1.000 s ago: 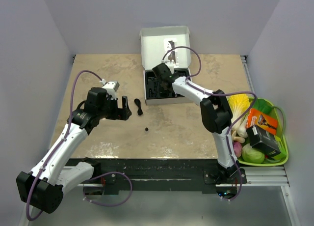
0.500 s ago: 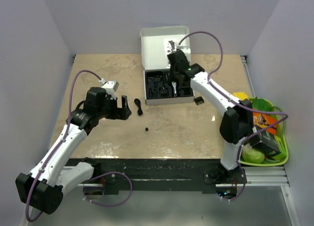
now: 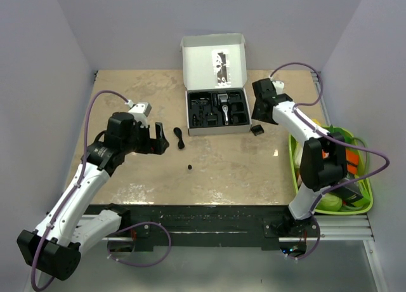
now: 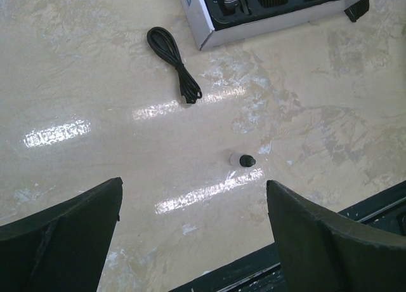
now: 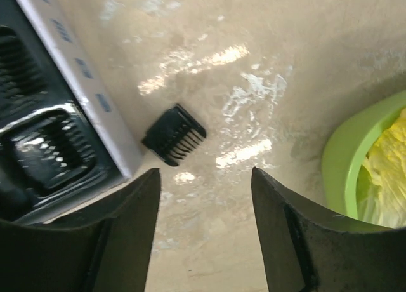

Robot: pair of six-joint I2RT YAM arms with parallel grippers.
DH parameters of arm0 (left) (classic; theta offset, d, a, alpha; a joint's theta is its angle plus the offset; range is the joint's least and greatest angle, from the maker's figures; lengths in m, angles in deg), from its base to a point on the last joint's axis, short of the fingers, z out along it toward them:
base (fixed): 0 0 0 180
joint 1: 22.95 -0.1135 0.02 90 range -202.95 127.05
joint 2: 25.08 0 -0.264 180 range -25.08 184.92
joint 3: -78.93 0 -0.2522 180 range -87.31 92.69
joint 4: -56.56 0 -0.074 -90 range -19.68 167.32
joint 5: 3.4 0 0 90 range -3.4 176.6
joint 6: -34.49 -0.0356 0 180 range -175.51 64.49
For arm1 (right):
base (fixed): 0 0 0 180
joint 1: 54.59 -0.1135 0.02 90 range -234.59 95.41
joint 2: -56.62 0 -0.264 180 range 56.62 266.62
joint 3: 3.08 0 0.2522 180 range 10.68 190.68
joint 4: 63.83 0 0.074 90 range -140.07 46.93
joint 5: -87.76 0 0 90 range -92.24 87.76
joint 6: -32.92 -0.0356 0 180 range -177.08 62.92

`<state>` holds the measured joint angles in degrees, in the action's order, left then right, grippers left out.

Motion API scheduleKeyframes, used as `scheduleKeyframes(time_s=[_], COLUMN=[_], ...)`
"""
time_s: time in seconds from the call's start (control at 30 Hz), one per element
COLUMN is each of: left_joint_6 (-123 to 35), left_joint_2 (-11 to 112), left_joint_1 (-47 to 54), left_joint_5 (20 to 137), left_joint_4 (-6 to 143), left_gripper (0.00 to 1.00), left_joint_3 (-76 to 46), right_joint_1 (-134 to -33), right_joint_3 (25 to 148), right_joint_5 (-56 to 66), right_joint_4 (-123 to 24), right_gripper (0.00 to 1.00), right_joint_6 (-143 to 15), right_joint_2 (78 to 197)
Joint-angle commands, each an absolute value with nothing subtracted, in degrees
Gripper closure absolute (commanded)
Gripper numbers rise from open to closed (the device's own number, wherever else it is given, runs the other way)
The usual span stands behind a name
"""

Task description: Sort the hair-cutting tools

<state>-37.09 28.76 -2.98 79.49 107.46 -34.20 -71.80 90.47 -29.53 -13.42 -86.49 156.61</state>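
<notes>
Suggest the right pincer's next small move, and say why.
Probably lower the right pincer onto the black comb guard and close on it. The guard lies loose on the table, just outside the white wall of the box rather than in a slot. The pincer's open fingers have the guard ahead of them, off toward the left one, and hold nothing.

White-shelled, black-jointed left arm (image 3: 76, 190), at eight o'clock, and right arm (image 3: 295, 119), at three, trail looping purple cables (image 3: 94, 114); fingers (image 4: 57, 238) matte black.

On the desk (image 3: 127, 101), the comb guard (image 3: 257, 130) lies just right of the box (image 3: 216, 129); the cord (image 3: 179, 137) lies to its left, the round bit (image 3: 189, 167) nearer.
</notes>
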Motion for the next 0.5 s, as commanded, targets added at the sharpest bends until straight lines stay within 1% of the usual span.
scheduleKeyframes(time_s=[0.0, 0.23, 0.47], left_joint_6=[-38.4, -38.7, -38.3], left_joint_2=[27.6, 28.3, 29.4], left_joint_1=[-3.0, -3.0, -2.9], left_joint_5=[78.4, 78.5, 78.7], left_joint_4=[107.9, 107.8, 107.0], left_gripper=[0.0, 0.0, 0.0], left_joint_3=[-31.2, -30.9, -31.5], right_joint_1=[-69.6, -66.4, -66.1], right_joint_3=[87.6, 88.5, 94.5], right_joint_5=[-28.4, -26.4, -25.3], right_joint_4=[-16.0, -19.2, -20.1], right_gripper=[0.37, 0.37, 0.36], right_joint_6=[-86.7, -86.2, -85.3], right_joint_2=[155.7, 159.5, 166.7])
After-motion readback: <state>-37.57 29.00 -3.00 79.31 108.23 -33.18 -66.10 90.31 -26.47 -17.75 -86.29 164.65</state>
